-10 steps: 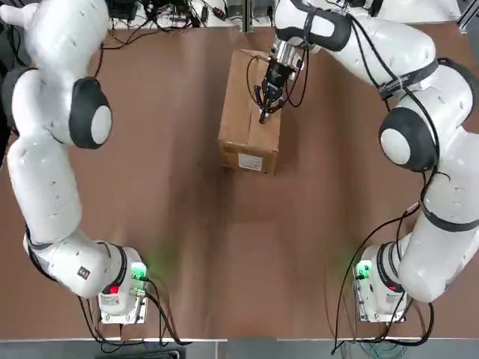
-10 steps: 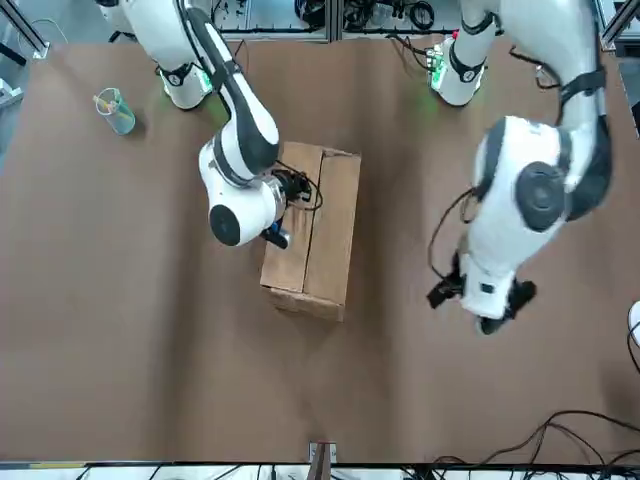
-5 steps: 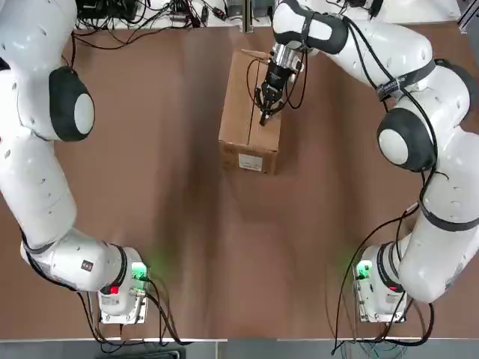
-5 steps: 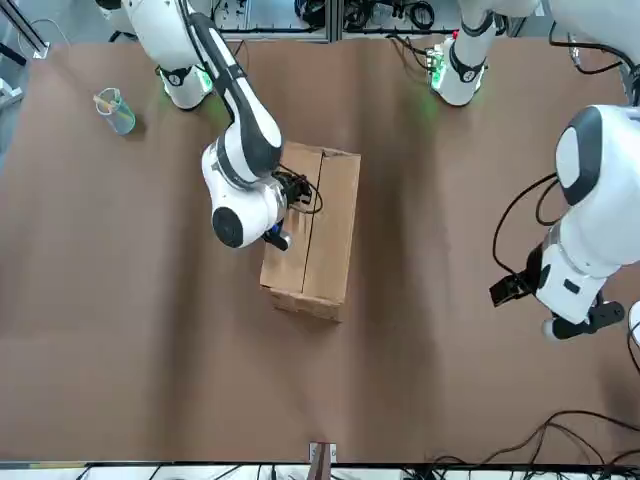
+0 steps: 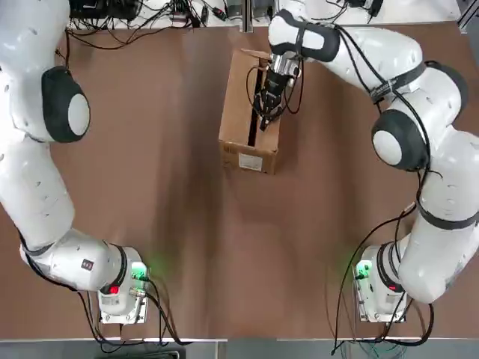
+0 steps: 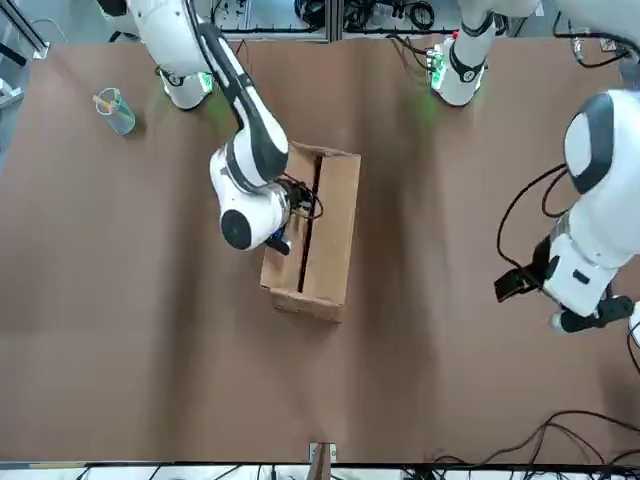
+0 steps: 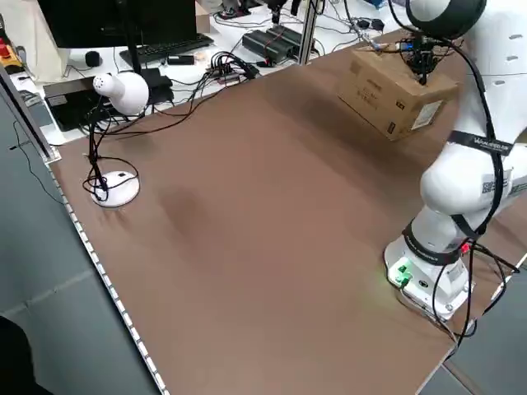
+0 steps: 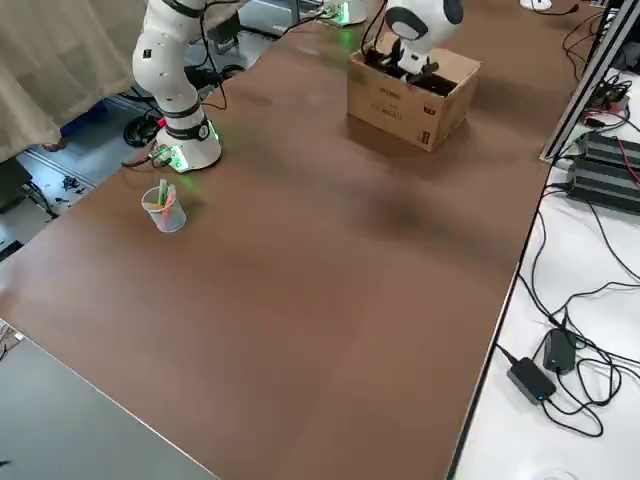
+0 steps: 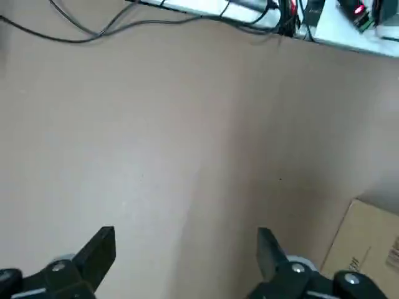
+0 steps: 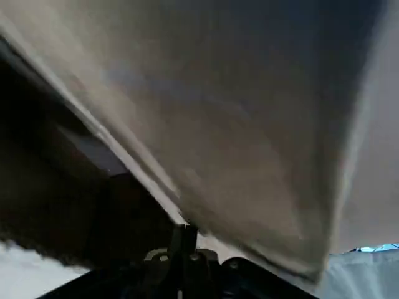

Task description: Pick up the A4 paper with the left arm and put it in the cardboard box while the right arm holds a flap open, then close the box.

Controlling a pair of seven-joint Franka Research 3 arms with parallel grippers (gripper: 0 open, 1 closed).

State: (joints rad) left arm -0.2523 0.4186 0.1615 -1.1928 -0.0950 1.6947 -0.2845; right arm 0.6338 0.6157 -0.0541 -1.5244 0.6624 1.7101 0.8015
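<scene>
The right arm's gripper (image 5: 263, 118), apparently clenched on a flap of the cardboard box (image 5: 241, 112), is prising it up; the left arm's gripper (image 9: 187, 258) hangs released over the bench (image 5: 187, 224), and I can't spot the A4 paper it must fetch next.

A pale cardboard flap (image 10: 249, 124) slants just above the right hand (image 10: 184, 240), dark interior beside it.

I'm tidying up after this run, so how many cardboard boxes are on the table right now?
1. The cardboard box sits at the table's far middle, under the right gripper. No other box shows on the table.
</scene>
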